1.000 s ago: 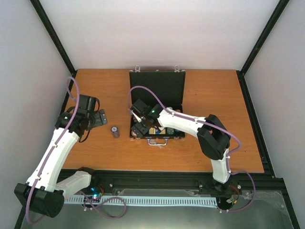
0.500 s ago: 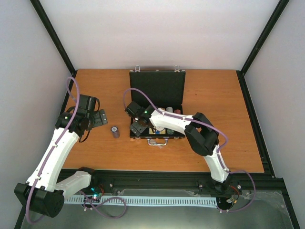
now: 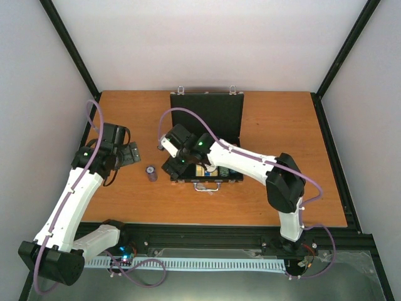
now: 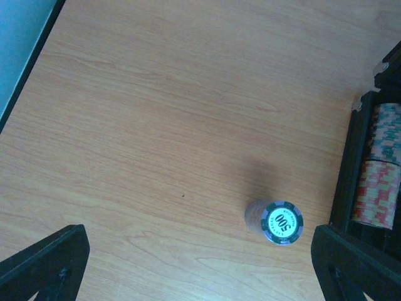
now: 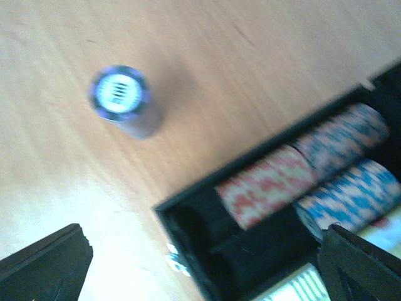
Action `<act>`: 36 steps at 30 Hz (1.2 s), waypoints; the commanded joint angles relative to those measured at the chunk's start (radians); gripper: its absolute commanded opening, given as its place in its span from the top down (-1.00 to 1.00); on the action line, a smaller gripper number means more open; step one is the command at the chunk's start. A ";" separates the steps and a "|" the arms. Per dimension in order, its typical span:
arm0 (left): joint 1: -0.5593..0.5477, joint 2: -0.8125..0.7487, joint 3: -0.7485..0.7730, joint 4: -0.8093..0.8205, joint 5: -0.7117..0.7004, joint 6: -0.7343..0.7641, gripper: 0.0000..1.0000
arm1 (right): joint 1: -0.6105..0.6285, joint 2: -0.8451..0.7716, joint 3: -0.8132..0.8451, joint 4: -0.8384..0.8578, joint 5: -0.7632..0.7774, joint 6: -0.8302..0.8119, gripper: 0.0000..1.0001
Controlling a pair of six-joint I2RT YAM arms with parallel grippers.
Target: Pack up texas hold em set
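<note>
Leftward off the case, the right end effector has swung, fingers apart and empty, and now hangs just beside the one loose chip stack, probably to fetch it. On the stack's other side the left end effector hovers, also apart and empty. One open case sits mid-surface, with three chip rows showing in its left corner.

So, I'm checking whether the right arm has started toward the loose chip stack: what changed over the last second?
The right gripper, open and empty, swung left from over the open black hinged case, at its left end, toward the small upright poker-chip stack on the wooden table. Nothing was gripped or released. The left gripper, open, the stack and the case stayed put.
</note>
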 commanded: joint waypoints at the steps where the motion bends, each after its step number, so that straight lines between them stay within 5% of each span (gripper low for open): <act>1: 0.005 0.004 0.083 -0.023 -0.025 -0.014 -1.00 | 0.029 0.041 0.037 0.026 -0.210 -0.030 -1.00; 18: 0.004 -0.003 0.091 -0.038 -0.067 -0.009 -0.99 | 0.064 0.398 0.355 0.080 -0.219 0.046 -1.00; 27: 0.005 0.002 0.083 -0.034 -0.070 -0.012 -0.99 | 0.058 0.430 0.371 0.084 -0.196 0.053 -0.67; 34: 0.004 0.003 0.073 -0.032 -0.075 -0.009 -0.99 | 0.050 0.442 0.381 0.093 -0.216 0.051 0.15; 36: 0.004 0.003 0.072 -0.031 -0.073 -0.011 -0.99 | 0.048 0.439 0.378 0.092 -0.209 0.052 0.53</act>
